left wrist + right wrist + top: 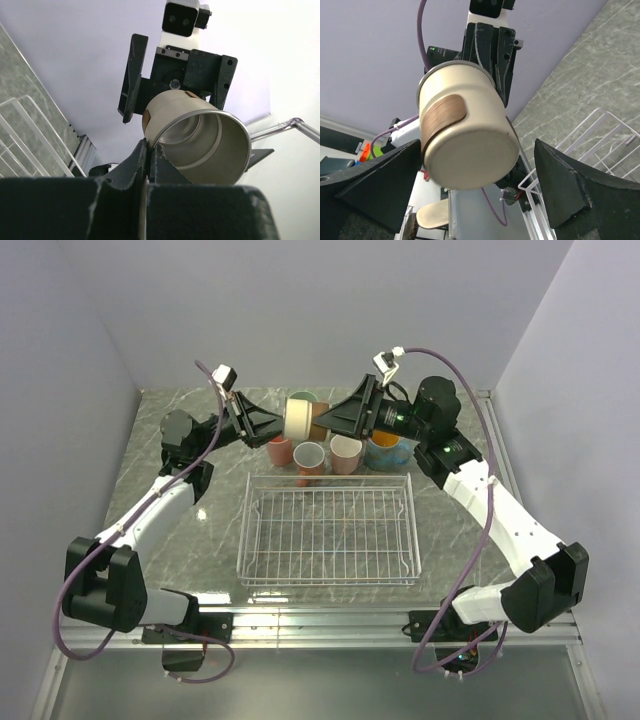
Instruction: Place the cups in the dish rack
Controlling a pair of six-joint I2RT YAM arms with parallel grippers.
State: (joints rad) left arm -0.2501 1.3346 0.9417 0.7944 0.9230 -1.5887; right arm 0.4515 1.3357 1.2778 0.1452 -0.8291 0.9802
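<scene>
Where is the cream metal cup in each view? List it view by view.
Top external: cream metal cup at back centre, beyond the dish rack.
Left wrist: centre, mouth toward camera.
Right wrist: centre-left, base toward camera.
Shared landmark: dish rack, left edge, lower right.

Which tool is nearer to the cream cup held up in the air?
Left. The left tool pinches the cream cup by its rim; the right tool stands open, fingers flanking the cup's base, no clear contact.
</scene>
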